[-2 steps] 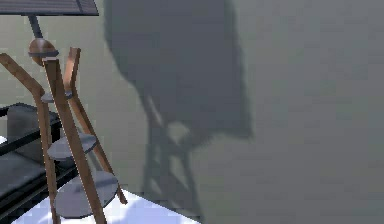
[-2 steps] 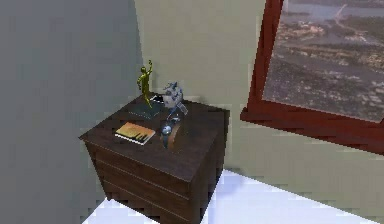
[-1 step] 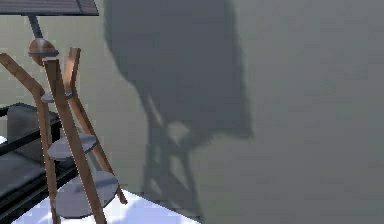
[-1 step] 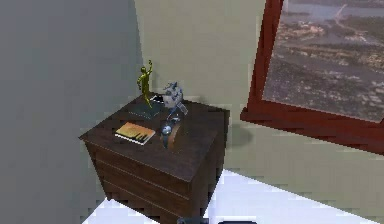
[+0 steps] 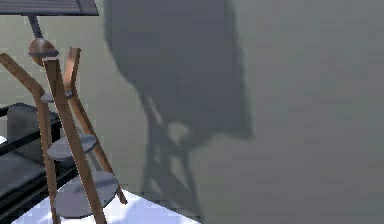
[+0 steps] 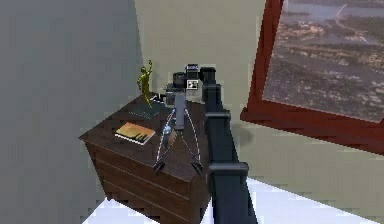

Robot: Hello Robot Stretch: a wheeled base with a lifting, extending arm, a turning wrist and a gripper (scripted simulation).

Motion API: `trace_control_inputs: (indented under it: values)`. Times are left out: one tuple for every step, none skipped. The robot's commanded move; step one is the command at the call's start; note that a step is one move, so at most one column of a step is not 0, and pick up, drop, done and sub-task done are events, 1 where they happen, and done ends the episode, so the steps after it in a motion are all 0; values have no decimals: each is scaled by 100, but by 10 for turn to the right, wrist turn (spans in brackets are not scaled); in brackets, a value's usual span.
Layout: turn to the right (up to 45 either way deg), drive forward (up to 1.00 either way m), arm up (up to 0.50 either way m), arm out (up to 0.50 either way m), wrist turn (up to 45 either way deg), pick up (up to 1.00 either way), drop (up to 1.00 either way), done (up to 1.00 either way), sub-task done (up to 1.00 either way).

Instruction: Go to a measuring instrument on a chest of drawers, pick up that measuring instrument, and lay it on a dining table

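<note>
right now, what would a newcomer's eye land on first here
The dark arm rises from the arm side view's bottom toward a dark chest, which bears a gold statuette and a flat book-like item. A red-framed picture takes that view's upper right. At the forward view's left leans a wooden stand with round grey shelves.

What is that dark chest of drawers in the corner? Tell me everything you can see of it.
The chest of drawers looks like dark brown wood, with a flat overhanging top and stacked drawer fronts divided by horizontal seams. It stands upright on a pale floor in a room corner. On its top rest a golden statuette and a flat book-like item. The robot's dark arm crosses in front of its right part.
</note>
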Motion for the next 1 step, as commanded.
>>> trace_control_inputs:
  values:
    - [0, 0, 0, 0, 450, 0, 0, 0, 0]
